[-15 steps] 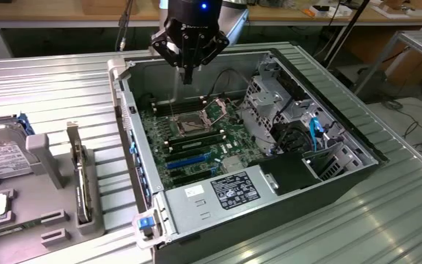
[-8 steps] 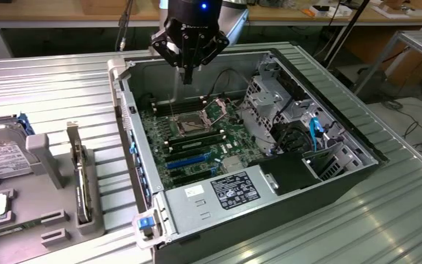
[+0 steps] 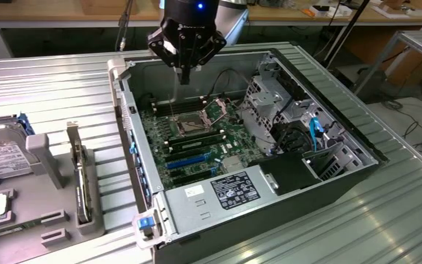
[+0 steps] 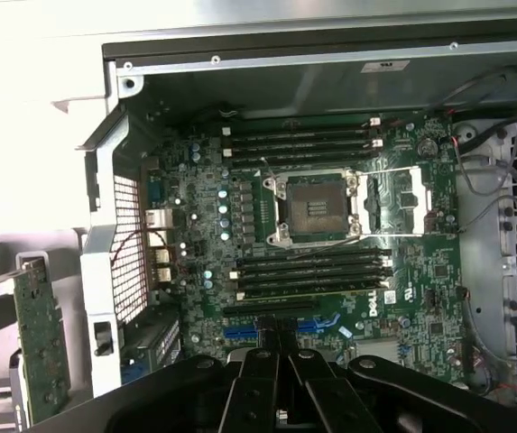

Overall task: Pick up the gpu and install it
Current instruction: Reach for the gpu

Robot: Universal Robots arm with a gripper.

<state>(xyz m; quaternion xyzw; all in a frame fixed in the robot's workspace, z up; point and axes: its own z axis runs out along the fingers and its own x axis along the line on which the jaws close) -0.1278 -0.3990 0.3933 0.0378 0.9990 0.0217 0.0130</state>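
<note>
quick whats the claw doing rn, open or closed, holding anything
claw: closed, holding nothing, above the open computer case; the gpu stands in the grey rack outside it.

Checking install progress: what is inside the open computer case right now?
The motherboard with an empty processor socket, blue expansion slots, a power supply and drive cage. The gpu stands outside, in a grey holder. The power supply covers whatever lies beneath it.

Arm (image 3: 229,17) hangs in from above. Tool (image 3: 184,74) points straight down, black fingers (image 4: 256,388) pressed together, tips in the air.
</note>
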